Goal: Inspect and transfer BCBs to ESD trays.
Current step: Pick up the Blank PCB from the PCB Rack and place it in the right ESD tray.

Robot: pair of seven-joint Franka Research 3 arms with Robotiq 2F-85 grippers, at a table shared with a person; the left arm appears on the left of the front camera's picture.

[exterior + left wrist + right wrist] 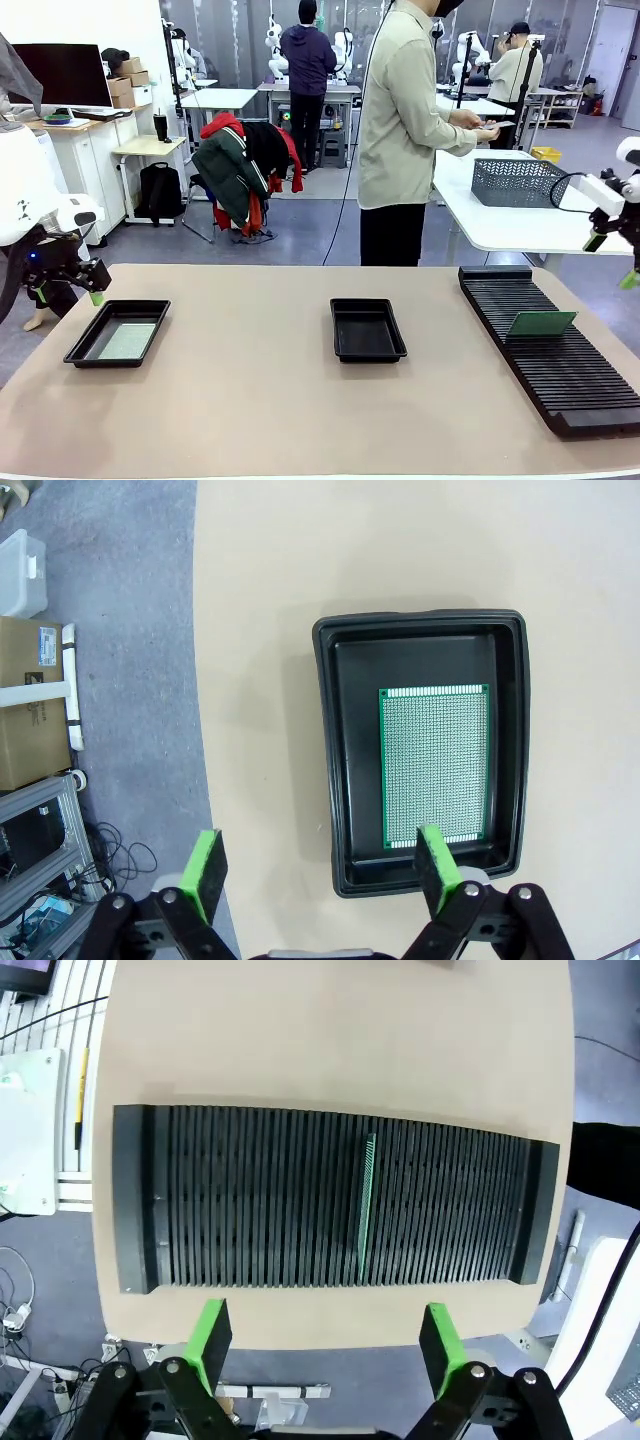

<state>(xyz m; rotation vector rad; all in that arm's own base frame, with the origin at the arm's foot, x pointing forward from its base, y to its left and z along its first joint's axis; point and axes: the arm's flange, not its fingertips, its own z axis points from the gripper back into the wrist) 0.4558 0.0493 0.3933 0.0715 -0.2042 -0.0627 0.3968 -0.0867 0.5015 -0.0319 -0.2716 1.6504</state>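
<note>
Two arms, nothing gripped

Tan table [250, 420] in a busy lab, person [400, 120] beyond. Left ESD tray [105, 362] holds a BCB [435, 765] flat, hole grid clear from left wrist. Middle ESD tray [367, 330] bare. Second BCB [365, 1210] upright in rack [250, 1200], edge-on from right wrist. Left gripper [320, 865] and right gripper [325, 1335] spread, empty.

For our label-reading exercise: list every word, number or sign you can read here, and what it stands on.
No text is legible.
Label on the cardboard box: print too blurred to read.
Marks on the left arm, on its white shell: too small to read.
BCB, ESD tray, slotted rack: no print seen.
</note>
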